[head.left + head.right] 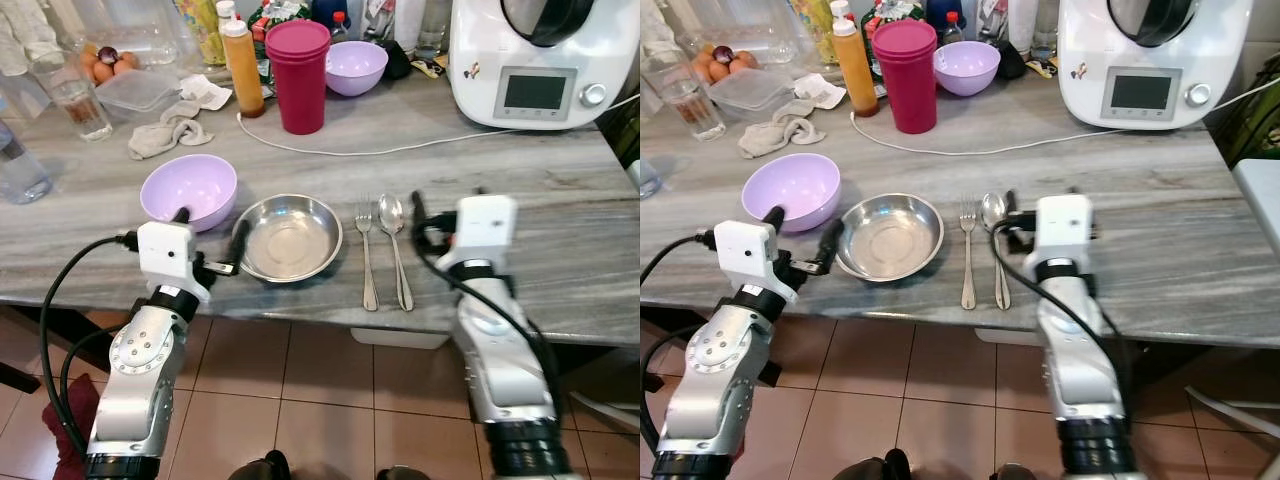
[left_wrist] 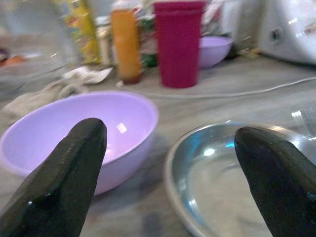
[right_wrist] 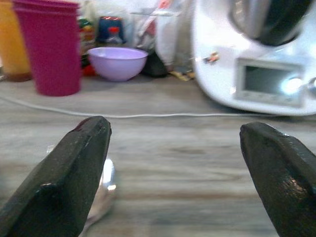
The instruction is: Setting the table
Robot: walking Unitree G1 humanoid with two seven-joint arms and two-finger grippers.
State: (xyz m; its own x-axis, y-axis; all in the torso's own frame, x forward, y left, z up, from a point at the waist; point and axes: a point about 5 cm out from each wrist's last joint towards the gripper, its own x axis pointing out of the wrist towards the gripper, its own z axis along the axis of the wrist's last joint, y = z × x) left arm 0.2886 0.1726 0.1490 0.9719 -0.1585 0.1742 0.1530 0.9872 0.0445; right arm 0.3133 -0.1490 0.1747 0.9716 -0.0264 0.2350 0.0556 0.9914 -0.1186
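A steel bowl [image 1: 290,237] sits near the table's front edge, and a light purple bowl [image 1: 189,190] stands close to it on its left. A fork [image 1: 366,255] and a spoon [image 1: 395,240] lie side by side just right of the steel bowl. My left gripper [image 1: 211,228] is open at the table edge, one finger in front of the purple bowl [image 2: 84,128] and the other by the steel bowl's [image 2: 232,182] rim. My right gripper [image 1: 447,205] is open and empty, low over the table just right of the spoon [image 3: 101,192].
At the back stand a stack of magenta cups [image 1: 297,75], a second purple bowl [image 1: 356,66], an orange bottle [image 1: 243,70] and a white kitchen machine [image 1: 535,60]. A white cable [image 1: 400,150] crosses the table. A glass [image 1: 75,95] and cloth [image 1: 170,130] are far left.
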